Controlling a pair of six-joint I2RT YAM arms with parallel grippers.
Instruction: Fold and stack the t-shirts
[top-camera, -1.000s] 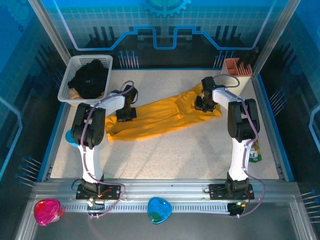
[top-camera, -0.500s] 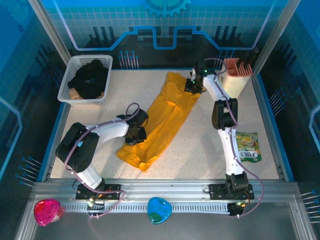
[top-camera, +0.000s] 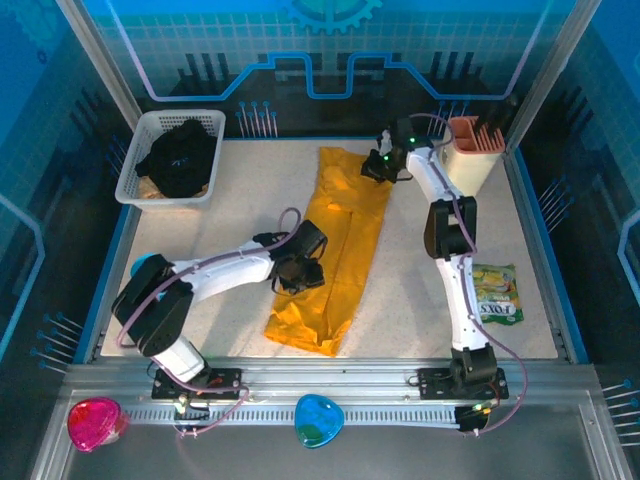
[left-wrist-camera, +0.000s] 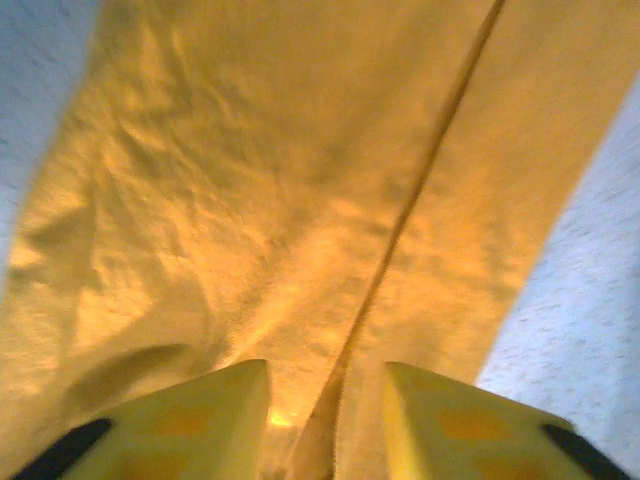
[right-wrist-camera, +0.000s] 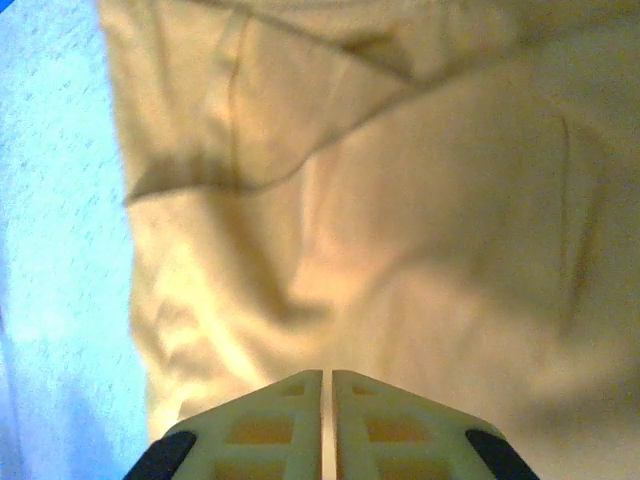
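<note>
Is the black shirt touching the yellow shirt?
Apart. The top view shows the black shirt inside the white basket, with bare table between the basket and the yellow shirt.

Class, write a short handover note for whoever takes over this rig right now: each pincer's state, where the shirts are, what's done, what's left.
Left pincer: open over the yellow t-shirt.
Right pincer: shut on that shirt's far edge.
The yellow one lies as a long narrow strip on the table. Black t-shirt: bunched in the white basket.
Done: yellow looks folded lengthwise.
Left: fold it shorter, then fold the black one and stack both.
</note>
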